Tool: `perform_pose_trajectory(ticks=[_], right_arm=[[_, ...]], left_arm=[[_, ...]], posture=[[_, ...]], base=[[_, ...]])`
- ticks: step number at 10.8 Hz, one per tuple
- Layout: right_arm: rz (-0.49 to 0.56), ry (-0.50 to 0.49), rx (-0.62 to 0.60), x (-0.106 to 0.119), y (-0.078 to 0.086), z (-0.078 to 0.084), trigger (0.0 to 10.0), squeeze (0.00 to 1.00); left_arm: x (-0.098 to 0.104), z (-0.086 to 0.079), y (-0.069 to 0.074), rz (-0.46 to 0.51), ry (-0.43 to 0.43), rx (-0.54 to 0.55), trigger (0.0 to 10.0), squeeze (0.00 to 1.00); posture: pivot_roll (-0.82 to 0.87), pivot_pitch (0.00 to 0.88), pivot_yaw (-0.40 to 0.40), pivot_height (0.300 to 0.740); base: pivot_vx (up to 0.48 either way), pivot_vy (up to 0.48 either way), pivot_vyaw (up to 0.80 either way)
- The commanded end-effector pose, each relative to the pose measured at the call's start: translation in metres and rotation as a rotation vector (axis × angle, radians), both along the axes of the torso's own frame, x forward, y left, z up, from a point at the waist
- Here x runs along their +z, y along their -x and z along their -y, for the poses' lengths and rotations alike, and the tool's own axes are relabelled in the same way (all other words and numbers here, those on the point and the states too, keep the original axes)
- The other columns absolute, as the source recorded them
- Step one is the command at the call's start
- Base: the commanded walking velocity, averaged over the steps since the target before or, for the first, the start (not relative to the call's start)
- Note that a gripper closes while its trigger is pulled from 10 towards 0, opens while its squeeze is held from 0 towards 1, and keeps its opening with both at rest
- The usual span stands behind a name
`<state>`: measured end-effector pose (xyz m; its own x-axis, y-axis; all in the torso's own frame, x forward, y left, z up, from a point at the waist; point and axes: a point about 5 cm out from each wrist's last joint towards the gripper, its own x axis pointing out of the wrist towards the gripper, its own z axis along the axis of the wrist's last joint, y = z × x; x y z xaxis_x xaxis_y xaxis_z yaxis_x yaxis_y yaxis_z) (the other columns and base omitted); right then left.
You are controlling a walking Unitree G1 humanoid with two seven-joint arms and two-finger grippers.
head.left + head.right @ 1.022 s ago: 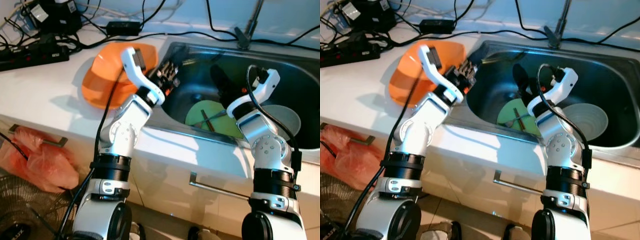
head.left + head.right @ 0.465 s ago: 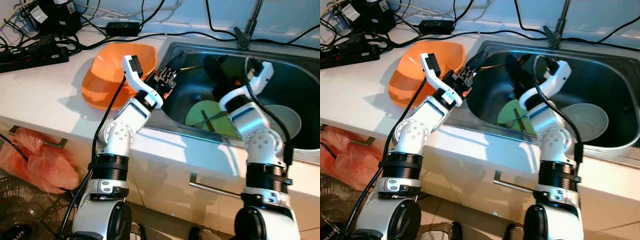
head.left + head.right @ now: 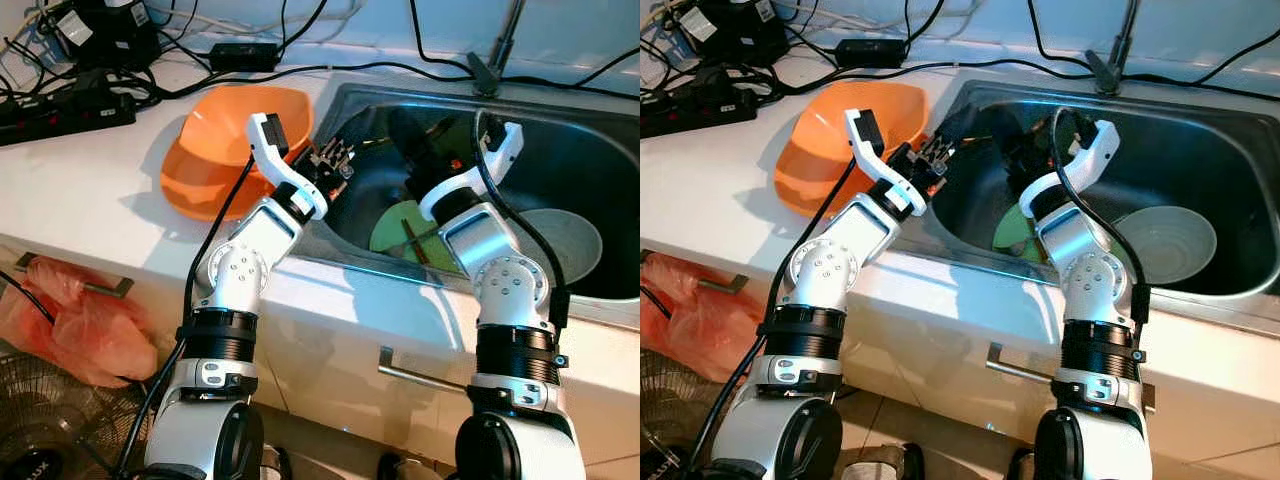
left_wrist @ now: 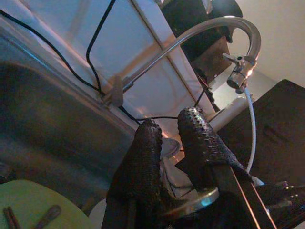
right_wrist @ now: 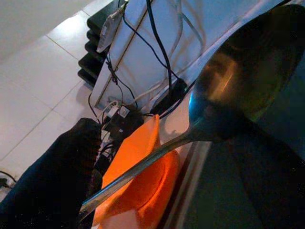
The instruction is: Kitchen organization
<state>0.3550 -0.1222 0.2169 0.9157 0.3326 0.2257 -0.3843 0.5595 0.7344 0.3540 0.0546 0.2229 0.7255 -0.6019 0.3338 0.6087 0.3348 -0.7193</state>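
Both my grippers reach into the steel sink (image 3: 400,277). My left gripper (image 3: 335,160) hovers just inside its left rim, beside an orange bowl (image 3: 215,150) on the white counter. In the left wrist view its fingers (image 4: 143,157) stand a little apart, with a shiny metal piece low between them that I cannot identify. My right gripper (image 3: 410,135) is close to the left one, over the sink's back left part. In the right wrist view a metal spoon (image 5: 238,71) crosses in front, its handle running down to the black finger (image 5: 57,171).
A green plate (image 3: 395,230) with dark sticks (image 3: 412,240) lies on the sink floor, a pale bowl (image 3: 570,235) to its right. Cables and a power strip (image 3: 70,105) crowd the counter's back. An orange bag (image 3: 70,320) hangs below the counter. The faucet (image 4: 214,24) arches above.
My right arm has swung left across the sink, bringing its gripper close to the left one. The left gripper has hardly moved.
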Motion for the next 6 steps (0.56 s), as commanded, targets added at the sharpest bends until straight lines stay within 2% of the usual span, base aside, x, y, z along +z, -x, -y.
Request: perform_pose_trajectory(ticks=[1,6], right_arm=[[0.031,-0.017,0.007,0.0106,-0.0015,-0.0047,0.0,0.00],[0.052,-0.047,-0.031,0.0179,-0.0033,0.0028,0.0,0.00]], left_arm=[[-0.0022,0.0106,0.0054,-0.019,0.037,-0.029,0.0,0.00],[-0.0081,0.0108,0.0083,-0.040,0.033,-0.054,0.0,0.00]], posture=[[0.03,0.106,0.082,0.740],[0.03,0.110,0.077,0.740]], base=[[0.000,0.000,0.00],[0.000,0.000,0.00]])
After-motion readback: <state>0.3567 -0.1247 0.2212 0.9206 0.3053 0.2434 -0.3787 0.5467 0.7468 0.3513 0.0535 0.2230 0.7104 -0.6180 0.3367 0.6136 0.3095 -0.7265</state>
